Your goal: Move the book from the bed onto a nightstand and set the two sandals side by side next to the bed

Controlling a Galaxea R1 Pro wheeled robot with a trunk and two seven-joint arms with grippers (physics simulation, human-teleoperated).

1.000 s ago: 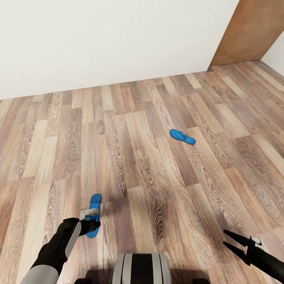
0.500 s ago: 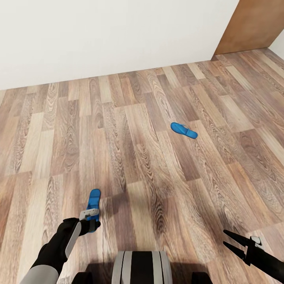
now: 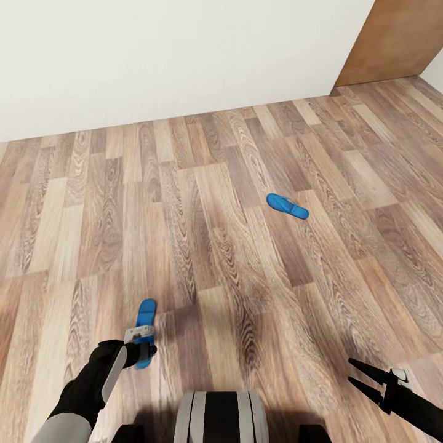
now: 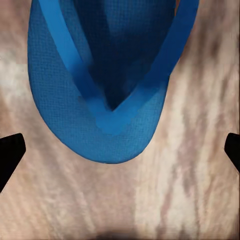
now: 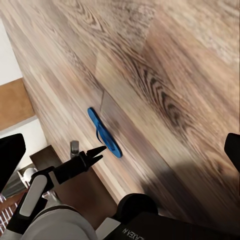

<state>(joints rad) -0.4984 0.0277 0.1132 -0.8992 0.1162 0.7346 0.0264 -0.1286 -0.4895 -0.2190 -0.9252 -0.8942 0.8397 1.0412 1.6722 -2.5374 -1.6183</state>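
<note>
1. Head view: My left fingers (image 3: 144,352) hang low over the wood-plank floor (image 3: 215,246), right at the toe end of the near sandal (image 3: 146,312), a bright blue flip-flop lying flat.
   - The far sandal (image 3: 287,205) lies well apart, further out on the floor toward the brown door (image 3: 394,37).
   - My right fingers (image 3: 368,370) are spread in an open V, holding nothing.
   - In the last second the whole picture slid a little, so my head moved and the sandals did not. Over the last half second almost nothing shifted.
   - I judge that the near sandal has not been lifted yet and the pair is far from side by side.
   - My own wrist covers the strap and toe part of the near sandal here, so I cannot tell from this view whether I am touching it.

2. Left wrist view: The toe end of the near sandal (image 4: 100,100), with its blue strap, sits between my left fingers (image 4: 10,152).
   - The two tips stand wide apart, with bare floor between each tip and the sandal's edge, so they grip nothing.
   - The sandal's rear is cut off by the frame.

3. Right wrist view: I look across the floor at the near sandal (image 5: 104,132), seen thin and edge-on, with my left fingers (image 5: 92,155) poised just beside it.
   - My right fingers (image 5: 10,155) show as dark tips at opposite edges, fully open.
   - A dark brown shape behind my left arm is too cut off to name.
</note>
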